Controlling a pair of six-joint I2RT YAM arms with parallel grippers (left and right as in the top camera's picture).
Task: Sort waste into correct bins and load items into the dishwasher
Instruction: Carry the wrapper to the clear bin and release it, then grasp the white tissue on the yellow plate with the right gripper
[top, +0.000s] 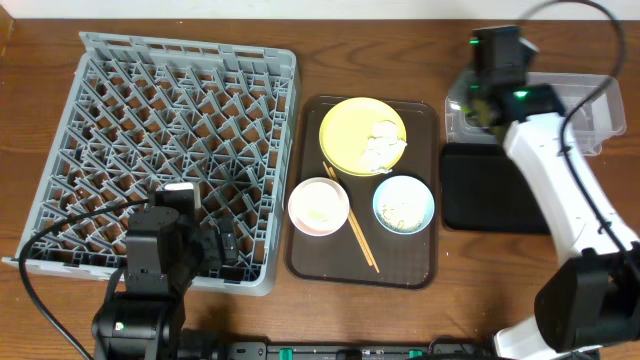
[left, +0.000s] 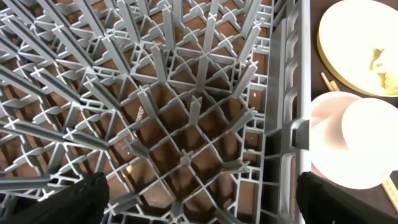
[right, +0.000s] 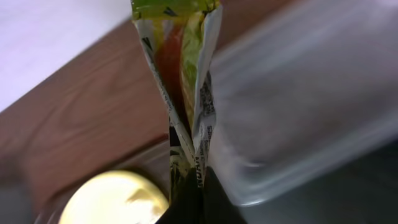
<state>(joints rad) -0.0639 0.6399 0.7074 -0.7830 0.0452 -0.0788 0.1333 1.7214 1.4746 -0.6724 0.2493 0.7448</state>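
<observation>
My right gripper (right: 198, 193) is shut on the green-and-orange snack wrapper (right: 180, 68) and holds it beside the clear tub (right: 298, 106), by its left end (top: 470, 118). The black tray (top: 490, 190) lies in front of the tub. The yellow plate (top: 350, 130) carries crumpled white paper (top: 383, 148). The pink bowl (top: 318, 206), the blue bowl (top: 404, 204) with rice scraps and the chopsticks (top: 352, 224) lie on the brown serving tray (top: 305, 250). My left gripper (left: 199, 199) is open over the front right of the grey dish rack (top: 170, 130). The white cup is out of view.
The dish rack's right wall (left: 292, 93) stands close to the pink bowl (left: 348, 143) and the yellow plate (left: 354, 43). The right arm (top: 560, 180) stretches over the black tray. Bare wooden table (top: 400, 60) lies behind the serving tray.
</observation>
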